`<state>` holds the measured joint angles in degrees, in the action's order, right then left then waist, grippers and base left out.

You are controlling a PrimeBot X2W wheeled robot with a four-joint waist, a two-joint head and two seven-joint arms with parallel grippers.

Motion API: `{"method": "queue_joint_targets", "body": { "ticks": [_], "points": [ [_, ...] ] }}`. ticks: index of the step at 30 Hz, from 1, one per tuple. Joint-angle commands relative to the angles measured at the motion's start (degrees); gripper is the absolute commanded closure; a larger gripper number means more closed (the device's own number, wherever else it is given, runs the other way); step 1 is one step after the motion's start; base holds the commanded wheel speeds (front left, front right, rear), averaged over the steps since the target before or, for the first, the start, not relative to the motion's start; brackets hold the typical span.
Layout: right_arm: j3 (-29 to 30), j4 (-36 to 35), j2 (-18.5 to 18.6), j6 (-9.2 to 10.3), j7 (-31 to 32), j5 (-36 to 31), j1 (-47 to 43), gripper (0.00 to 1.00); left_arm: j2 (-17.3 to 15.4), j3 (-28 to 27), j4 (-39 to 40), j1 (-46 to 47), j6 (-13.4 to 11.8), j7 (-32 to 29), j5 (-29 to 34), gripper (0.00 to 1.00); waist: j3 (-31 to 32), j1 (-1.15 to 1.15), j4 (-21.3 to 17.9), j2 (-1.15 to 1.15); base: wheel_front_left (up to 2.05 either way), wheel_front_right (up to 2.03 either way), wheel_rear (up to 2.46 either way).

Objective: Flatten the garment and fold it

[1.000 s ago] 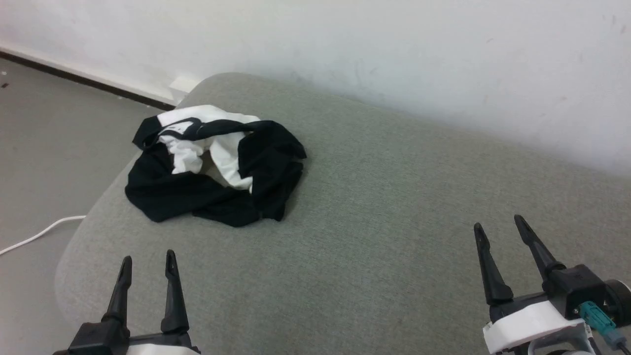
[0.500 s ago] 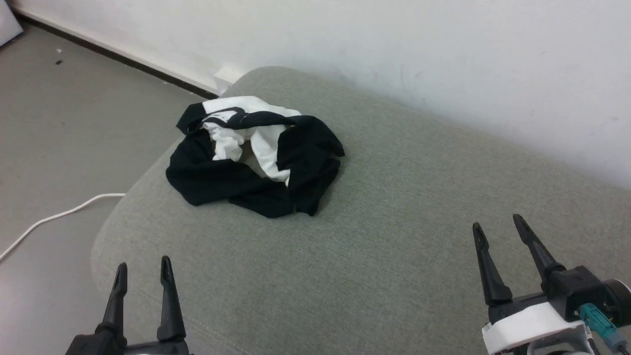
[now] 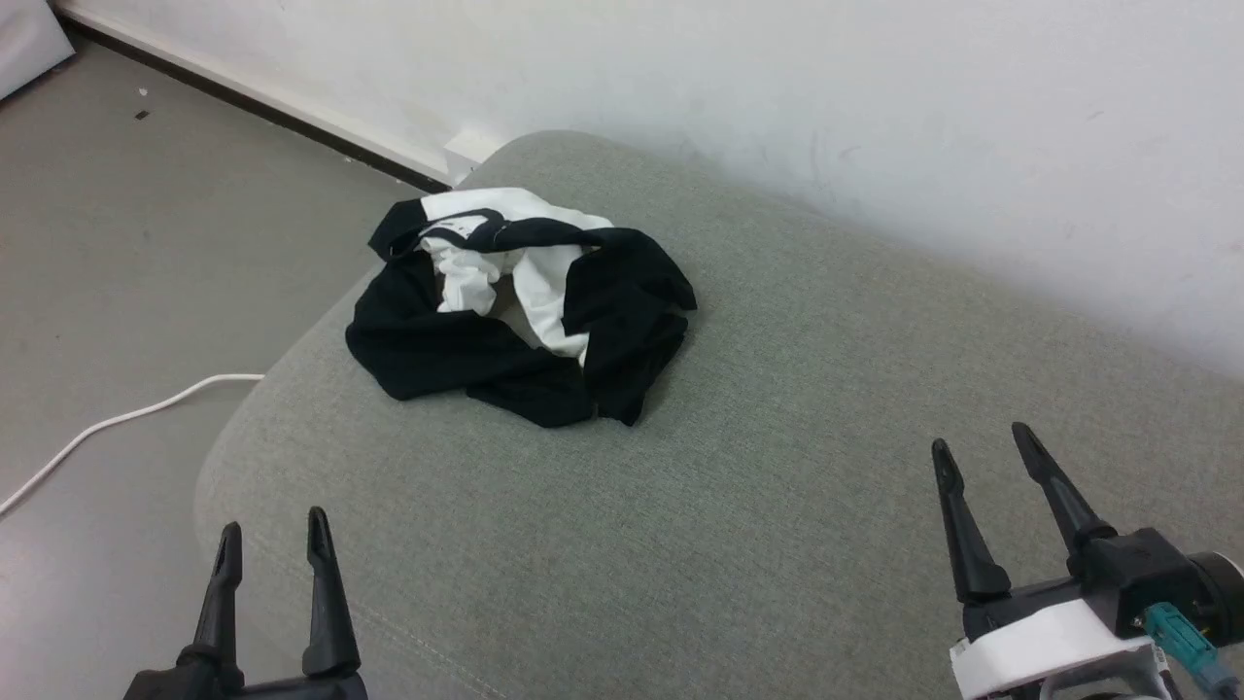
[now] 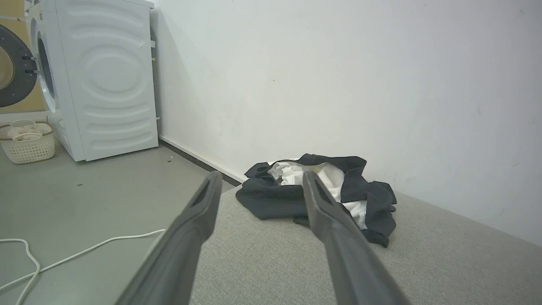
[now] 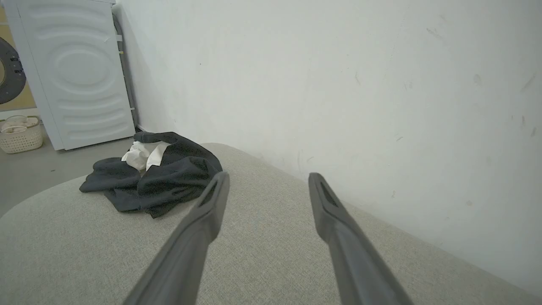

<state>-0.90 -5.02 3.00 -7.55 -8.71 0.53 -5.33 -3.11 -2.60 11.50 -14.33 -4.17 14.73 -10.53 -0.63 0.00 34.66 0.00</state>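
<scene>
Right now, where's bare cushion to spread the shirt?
Free: the grey-green fabric cushion right of the crumpled black-and-white shirt, along the white wall, and forward to the open left gripper and right gripper. Crowded: its far-left corner, under the shirt.

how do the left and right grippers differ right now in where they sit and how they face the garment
The left gripper sits by the grey cushion's rounded end; the right gripper sits farther along it. The left gripper's wrist view has the garment straight ahead between its fingers; the right gripper's wrist view has it off to the left. Both are open, hold nothing and are apart from the garment.
</scene>
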Motion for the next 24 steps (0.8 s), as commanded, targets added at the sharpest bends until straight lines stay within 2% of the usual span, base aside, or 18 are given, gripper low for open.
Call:
{"method": "queue_joint_targets", "body": {
  "ticks": [1,6,12,18,24],
  "points": [
    [0.1,-0.2,-0.1,0.06,-0.4,-0.1,-0.8,0.00,0.2,-0.2,0.2,-0.8,-0.4,0.3,-0.1,0.00,0.0,0.00,-0.1,0.00,0.00,0.00,0.00],
    [0.4,-0.3,-0.1,0.06,-0.5,-0.1,-0.9,0.00,0.2,-0.4,0.0,-0.7,-0.2,0.3,-0.1,0.00,0.0,0.00,-0.4,0.00,0.00,0.00,0.00],
    [0.9,-1.0,-0.1,0.06,0.0,-0.1,-0.8,0.00,-0.1,0.7,3.9,1.9,1.8,-1.0,-2.2,0.00,-0.3,0.00,-0.5,0.00,0.00,0.00,0.00],
    [1.5,-2.9,-0.1,0.06,1.2,-0.4,-0.5,0.00,-5.3,0.1,10.5,13.4,5.9,-11.2,-6.9,0.00,-1.4,0.00,-1.0,0.00,0.00,0.00,0.00],
    [2.1,-5.5,-0.1,0.06,2.8,-1.7,0.8,0.00,-12.5,-0.3,8.3,30.2,8.5,-25.3,-11.7,0.00,-4.3,0.00,-3.2,0.00,0.00,0.00,0.00]
  ]
}}
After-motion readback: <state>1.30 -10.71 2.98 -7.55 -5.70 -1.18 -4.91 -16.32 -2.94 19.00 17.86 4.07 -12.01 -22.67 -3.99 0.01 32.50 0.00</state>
